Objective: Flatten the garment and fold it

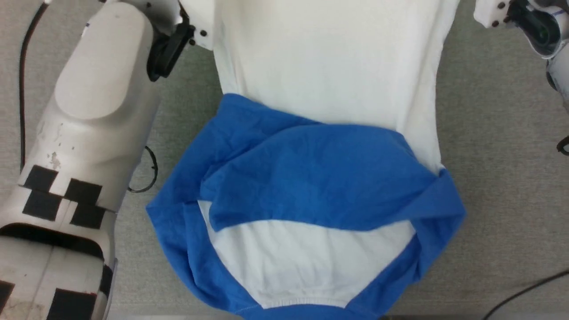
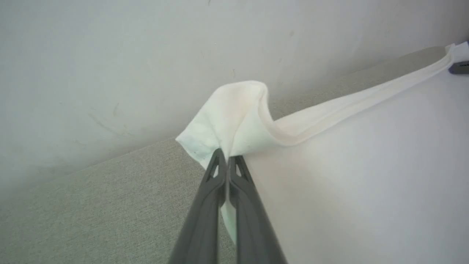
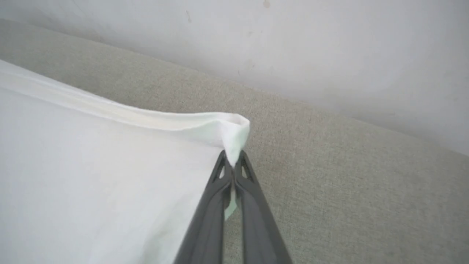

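The garment (image 1: 329, 80) lies spread on the grey cloth surface, white body stretching toward the top of the head view. Its bright-blue sleeves (image 1: 306, 178) are crossed over the near part, with the neckband at the bottom edge. In the left wrist view my left gripper (image 2: 228, 158) is shut on one far white hem corner of the garment (image 2: 234, 117), which bunches up above the tips. In the right wrist view my right gripper (image 3: 231, 161) is shut on the other far hem corner of the garment (image 3: 234, 128). The hem runs taut between the two corners.
My pale left forearm (image 1: 89, 115) with black squares lies along the left of the head view. A black cable (image 1: 22, 89) runs beside it, another cable (image 1: 529, 291) at the lower right. A pale wall (image 2: 146, 55) rises just behind the far hem.
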Controlling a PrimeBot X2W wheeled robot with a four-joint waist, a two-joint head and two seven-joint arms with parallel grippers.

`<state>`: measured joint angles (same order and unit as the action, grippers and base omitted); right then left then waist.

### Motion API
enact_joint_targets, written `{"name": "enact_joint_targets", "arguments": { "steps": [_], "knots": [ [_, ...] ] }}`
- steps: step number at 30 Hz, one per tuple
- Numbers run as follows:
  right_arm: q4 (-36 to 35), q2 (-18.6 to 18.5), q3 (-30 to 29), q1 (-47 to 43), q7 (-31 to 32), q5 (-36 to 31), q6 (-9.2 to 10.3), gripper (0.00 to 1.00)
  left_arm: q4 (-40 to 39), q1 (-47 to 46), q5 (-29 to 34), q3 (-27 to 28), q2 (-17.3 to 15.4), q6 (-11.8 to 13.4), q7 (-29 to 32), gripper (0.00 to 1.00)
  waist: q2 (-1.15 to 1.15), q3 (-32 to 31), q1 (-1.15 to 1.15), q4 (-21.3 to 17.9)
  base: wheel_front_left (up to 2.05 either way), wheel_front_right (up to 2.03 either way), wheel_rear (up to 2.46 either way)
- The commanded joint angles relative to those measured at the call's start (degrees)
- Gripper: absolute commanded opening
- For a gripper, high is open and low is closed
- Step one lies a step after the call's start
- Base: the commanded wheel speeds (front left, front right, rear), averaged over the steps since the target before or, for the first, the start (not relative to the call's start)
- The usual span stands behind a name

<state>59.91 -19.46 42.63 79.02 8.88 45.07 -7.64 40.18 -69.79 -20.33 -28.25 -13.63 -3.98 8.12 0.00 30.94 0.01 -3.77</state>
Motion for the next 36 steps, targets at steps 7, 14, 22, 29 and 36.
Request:
{"name": "enact_joint_targets", "arguments": {
  "steps": [7,14,22,29,36],
  "knots": [
    [3.87,0.41,-0.19,1.21,-10.38,-3.75,0.15,0.0,-0.09,1.74,-0.98,1.21,-1.87,0.12,-4.38,0.0,0.0,-9.58,-0.01,-0.95,0.0,0.0,0.0],
    [-0.27,0.81,2.1,-7.31,-17.92,-5.0,0.15,0.0,-7.55,14.3,-5.76,4.13,-2.98,1.8,-6.9,0.0,0.0,-15.91,-0.01,-0.51,0.0,0.0,0.0],
    [-13.1,-1.99,5.67,-26.5,-17.26,-4.09,0.15,0.0,-24.58,38.41,-10.0,6.5,-6.4,7.86,-5.54,0.0,0.0,-21.64,-0.01,-0.91,0.0,0.0,0.0],
    [-26.28,-6.27,3.64,-43.83,-12.41,-3.02,0.15,0.0,-39.1,57.81,-10.68,5.73,-9.64,13.92,-1.65,0.0,0.0,-24.51,-0.01,-1.65,0.0,0.0,0.0],
    [-35.97,-7.28,-3.52,-58.95,-7.16,-4.23,0.15,0.0,-41.94,69.25,-13.14,3.11,-8.57,15.81,0.32,0.0,0.0,-25.62,-0.01,-2.14,0.0,0.0,0.0]
  ]
}}
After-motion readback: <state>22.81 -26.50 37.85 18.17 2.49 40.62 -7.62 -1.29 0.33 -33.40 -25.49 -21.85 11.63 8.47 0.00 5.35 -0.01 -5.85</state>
